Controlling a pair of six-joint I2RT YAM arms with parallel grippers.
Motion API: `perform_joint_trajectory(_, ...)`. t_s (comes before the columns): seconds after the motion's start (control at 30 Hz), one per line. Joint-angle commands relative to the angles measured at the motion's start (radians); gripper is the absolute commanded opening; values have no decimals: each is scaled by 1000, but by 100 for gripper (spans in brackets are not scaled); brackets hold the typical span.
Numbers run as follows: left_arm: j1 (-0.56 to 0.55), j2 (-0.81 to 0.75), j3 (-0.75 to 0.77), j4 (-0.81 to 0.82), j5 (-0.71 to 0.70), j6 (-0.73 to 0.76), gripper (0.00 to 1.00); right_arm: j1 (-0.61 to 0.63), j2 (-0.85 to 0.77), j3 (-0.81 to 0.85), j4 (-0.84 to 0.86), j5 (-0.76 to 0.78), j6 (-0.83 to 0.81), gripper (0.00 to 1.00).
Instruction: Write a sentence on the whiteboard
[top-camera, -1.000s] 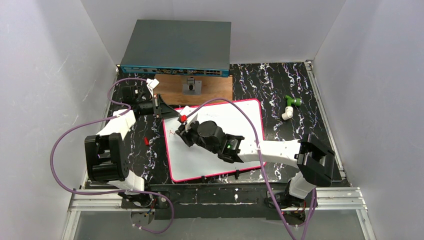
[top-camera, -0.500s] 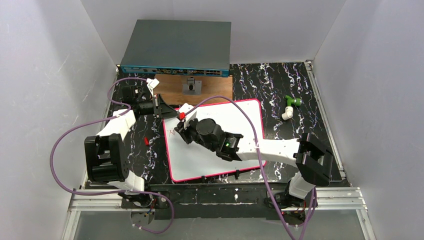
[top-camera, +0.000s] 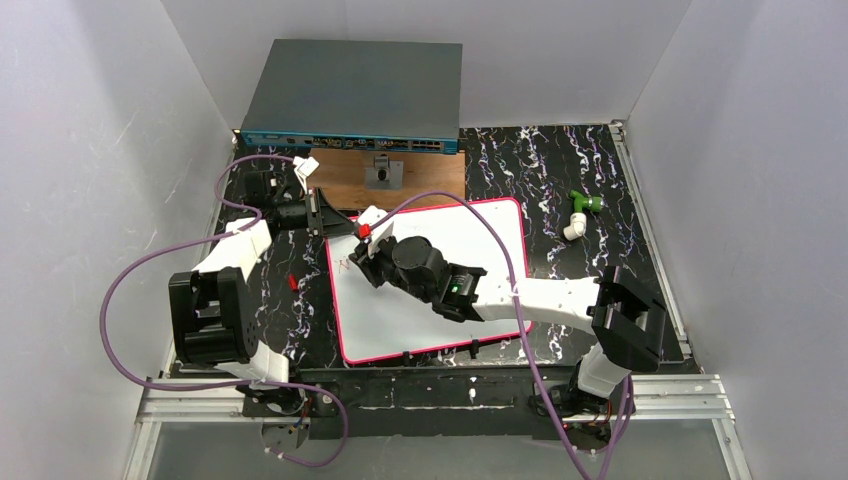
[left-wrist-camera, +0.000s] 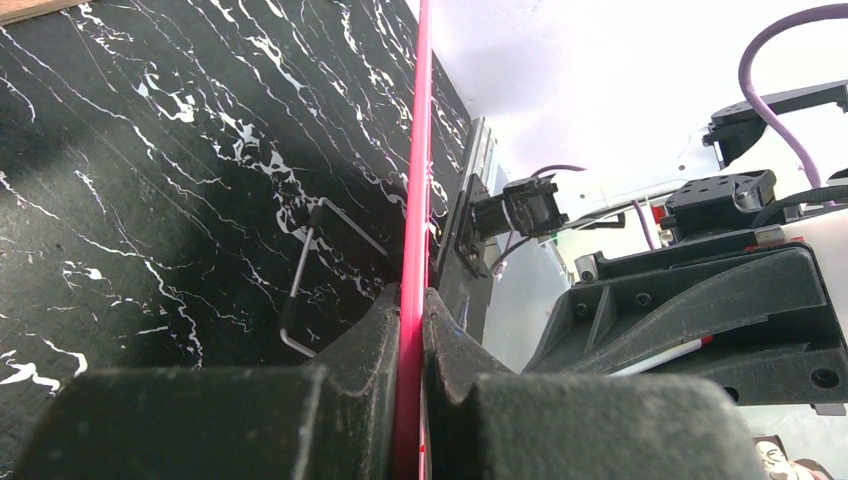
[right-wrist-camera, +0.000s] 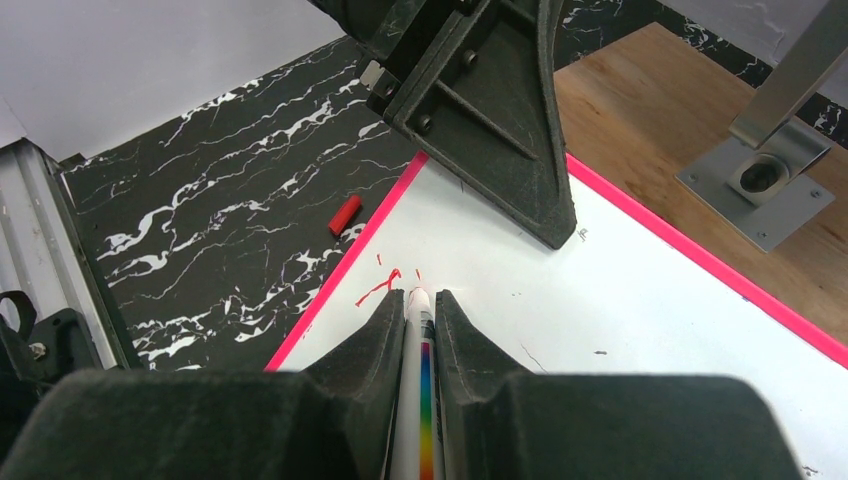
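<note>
Whiteboard (top-camera: 385, 320) is propped at a slant on the black marbled table (top-camera: 560, 170), mid-table and turned slightly askew. Pink rim all round, and two small black clips (top-camera: 470, 348) on the near long edge.

Left gripper (left-wrist-camera: 410, 300): reaches in from the left, with its fingers pinched shut on the board's pink rim at the far left corner. The wrist view shows the rim edge-on between the two pads, no gap either side.

Right gripper (right-wrist-camera: 415, 300): stretched across the board toward the same corner and closed on a white marker (right-wrist-camera: 413, 400) with a rainbow stripe. The marker runs straight out between the fingers, tip down at the white surface. Actual contact can't be told.

Sentence (right-wrist-camera: 380, 288): only a few short red strokes just inside the left rim, right beside the marker tip. Not legible as letters. They show faintly from overhead too.

Also noted:
- Small red cap (right-wrist-camera: 345, 215) on the table, just outside the board's left rim.
- Brown wooden board (top-camera: 420, 185) beyond the far edge, carrying a small metal stand (top-camera: 383, 172).
- Flat grey box (top-camera: 355, 95) behind that, against the back wall.
- Green and white pipe fitting (top-camera: 580, 213) on the table, well apart to the right.
</note>
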Motion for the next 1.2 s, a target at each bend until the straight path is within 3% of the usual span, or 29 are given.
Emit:
perform_joint_trajectory(0.0, -22, -37, 17, -20, -46, 61, 0, -9, 0, 33, 9, 37, -9, 1)
perform_joint_trajectory(1.17, -21, -44, 23, -49, -58, 82, 0, 2, -90, -106, -32, 50, 68, 1)
